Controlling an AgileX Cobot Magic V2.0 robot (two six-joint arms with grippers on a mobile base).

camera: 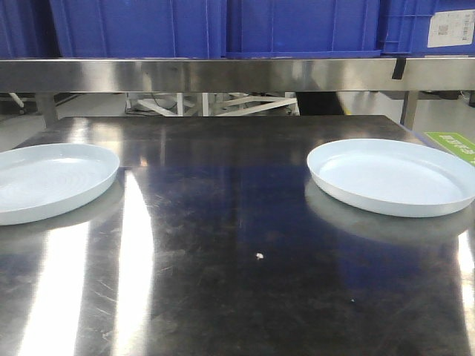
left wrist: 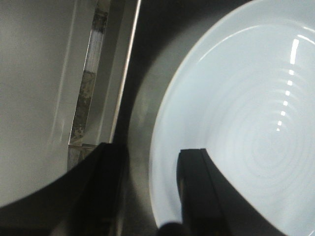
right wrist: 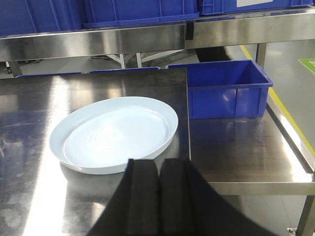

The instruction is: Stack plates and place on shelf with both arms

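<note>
Two pale bluish-white plates lie apart on the dark steel tabletop: the left plate (camera: pixel 44 182) and the right plate (camera: pixel 393 176). Neither gripper shows in the front view. In the left wrist view my left gripper (left wrist: pixel 153 150) is open, one finger (left wrist: pixel 197 187) over the left plate (left wrist: pixel 246 123) and the other outside it, with the rim passing between them. In the right wrist view my right gripper (right wrist: pixel 158 164) is shut on nothing, just short of the near rim of the right plate (right wrist: pixel 115 132). The shelf rail (camera: pixel 223 74) runs across behind the table.
Blue crates (camera: pixel 297 26) sit on the shelf above the rail. An open blue crate (right wrist: pixel 226 88) stands on a lower steel surface right of the table's edge (right wrist: pixel 188 123). A small white crumb (camera: pixel 259 256) lies mid-table.
</note>
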